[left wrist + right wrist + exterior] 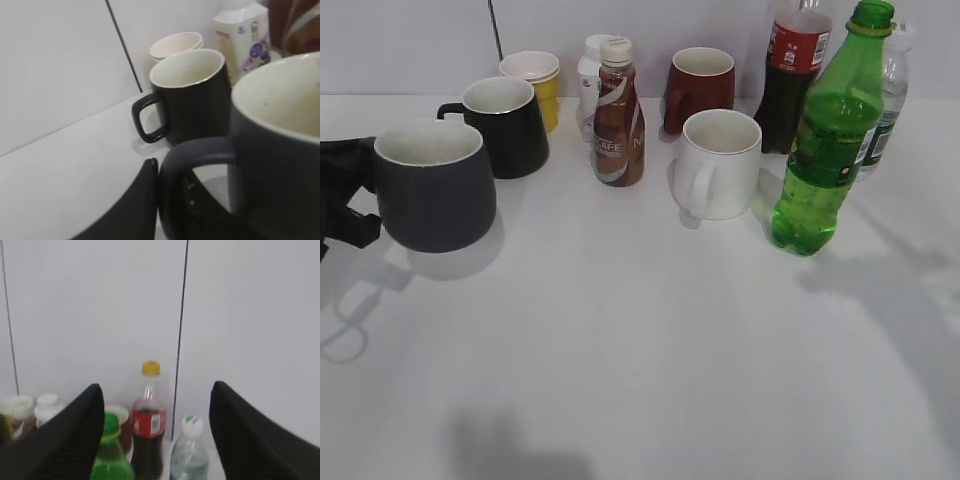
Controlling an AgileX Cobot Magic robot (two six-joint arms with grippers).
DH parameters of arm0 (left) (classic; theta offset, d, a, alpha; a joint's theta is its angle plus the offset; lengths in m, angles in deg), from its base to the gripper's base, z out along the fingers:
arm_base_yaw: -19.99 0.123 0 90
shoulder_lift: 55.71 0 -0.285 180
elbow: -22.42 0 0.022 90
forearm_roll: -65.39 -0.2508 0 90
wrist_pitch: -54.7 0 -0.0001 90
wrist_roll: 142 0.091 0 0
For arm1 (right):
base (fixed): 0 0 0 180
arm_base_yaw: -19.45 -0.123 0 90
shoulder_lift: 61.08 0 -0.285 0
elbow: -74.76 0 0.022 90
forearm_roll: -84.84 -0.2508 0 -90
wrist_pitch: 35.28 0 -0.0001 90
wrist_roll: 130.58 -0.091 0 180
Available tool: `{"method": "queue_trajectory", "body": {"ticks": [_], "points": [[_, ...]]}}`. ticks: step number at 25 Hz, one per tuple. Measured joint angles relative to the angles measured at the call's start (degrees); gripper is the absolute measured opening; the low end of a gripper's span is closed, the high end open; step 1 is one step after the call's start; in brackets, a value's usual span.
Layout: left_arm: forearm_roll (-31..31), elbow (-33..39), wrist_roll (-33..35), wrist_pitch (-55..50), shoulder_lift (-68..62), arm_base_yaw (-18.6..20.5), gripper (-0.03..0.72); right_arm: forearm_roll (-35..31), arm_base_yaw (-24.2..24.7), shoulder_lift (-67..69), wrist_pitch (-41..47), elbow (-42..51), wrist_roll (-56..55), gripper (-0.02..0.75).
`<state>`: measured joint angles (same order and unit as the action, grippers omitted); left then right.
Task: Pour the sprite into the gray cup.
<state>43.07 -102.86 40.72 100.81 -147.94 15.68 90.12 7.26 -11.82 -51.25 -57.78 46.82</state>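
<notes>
Gray cup (280, 165) handle between left tool (167, 210) fingers; black mug (192, 100) behind.

Five mugs (432, 185), five bottles (828, 135)

Ahead of our right gripper (155, 440): sprite (111, 455), cola bottle (148, 435), water bottle (189, 452) crowd together; open above their caps.

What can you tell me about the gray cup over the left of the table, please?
The gray cup is a squat, matte slate-gray mug, white inside, wider at its base. It looks empty and is held upright above the white table, in front of the black mug. The left gripper has its jaws at the handle.
</notes>
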Motion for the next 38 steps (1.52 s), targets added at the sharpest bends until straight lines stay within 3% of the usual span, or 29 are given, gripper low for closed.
{"method": "queue_trajectory", "body": {"ticks": [4, 9, 13, 17, 21, 29, 33, 35, 38], "points": [[-0.1, 1.1, 0.0, -0.4, 1.1, -0.1, 0.058, 0.0, 0.0, 9.7, -2.6, 3.5, -4.1, 0.482], [-0.1, 1.5, 0.0, -1.0, 1.4, -0.1, 0.058, 0.1, 0.0, 16.8, -12.3, 13.7, -9.0, 0.481], [-0.1, 1.5, 0.0, -0.1, 1.4, -0.1, 0.058, 5.6, 0.0, 23.8, -20.3, 17.4, -9.2, 0.494], [-0.1, 1.5, 0.0, 0.2, 1.4, -0.1, 0.058, 11.3, 0.0, 32.2, -29.3, 17.4, -9.2, 0.566], [-0.1, 1.5, -0.1, 0.9, 1.4, -0.1, 0.058, 10.5, 0.0, 40.6, -32.7, 16.6, -9.2, 0.651], [-0.1, 1.5, -0.1, 1.3, 1.4, -0.1, 0.058, 10.2, 0.0, 51.9, -36.1, 7.3, -9.7, 0.662], [-1.4, 1.5, -0.1, 1.4, 1.4, -1.0, 0.058, 13.3, 0.0, 56.5, -36.2, 1.2, -12.5, 0.662], [-1.6, 1.5, -0.1, 1.3, 1.5, -2.7, 0.058, 14.2, 0.0, 58.5, -36.2, -1.0, -14.6, 0.645], [-1.8, 1.5, -0.2, -0.6, 1.5, -6.5, 0.058, 14.7, 0.0, 59.2, -36.0, -2.1, -15.7, 0.463]]}}
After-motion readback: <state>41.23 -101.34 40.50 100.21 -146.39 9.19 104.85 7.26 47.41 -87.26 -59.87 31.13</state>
